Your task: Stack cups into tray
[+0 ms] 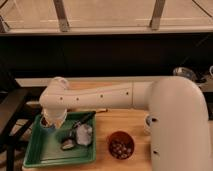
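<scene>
Fingers: state could not be told, gripper [50, 121] hidden under the wrist at lower left over the tray [41, 155] | cup [148, 121] sat partly hidden right of centre on the worktop [117, 120] | step: likely placing a cup; next: release, fetch remaining cup.

No writing, label, brand, number or sign is showing legibly anywhere. The white arm [150, 97] is carrying only small dark dots along its side, not letters. The green tray [40, 155] is bearing no readable marking on its rim or floor, and neither is the brown-red bowl [120, 145] to the right of the tray. The end effector [52, 121] is sitting over the tray's upper left corner, and nothing readable is appearing on it.
</scene>
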`<action>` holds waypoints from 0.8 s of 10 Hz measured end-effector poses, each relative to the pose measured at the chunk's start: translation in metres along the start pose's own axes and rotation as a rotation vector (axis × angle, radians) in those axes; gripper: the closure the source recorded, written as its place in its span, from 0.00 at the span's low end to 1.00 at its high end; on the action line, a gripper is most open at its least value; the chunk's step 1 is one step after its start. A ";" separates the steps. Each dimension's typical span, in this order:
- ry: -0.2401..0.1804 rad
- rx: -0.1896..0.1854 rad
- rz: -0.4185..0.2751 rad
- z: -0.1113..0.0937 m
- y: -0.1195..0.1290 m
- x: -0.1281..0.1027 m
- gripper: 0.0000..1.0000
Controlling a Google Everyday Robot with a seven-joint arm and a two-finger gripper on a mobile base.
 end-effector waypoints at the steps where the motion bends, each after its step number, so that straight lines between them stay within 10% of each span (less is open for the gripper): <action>1: -0.001 0.011 -0.006 0.009 0.002 0.002 0.36; 3: -0.007 0.028 -0.023 0.021 0.000 0.000 0.22; 8: 0.042 0.026 -0.026 0.008 0.003 0.003 0.20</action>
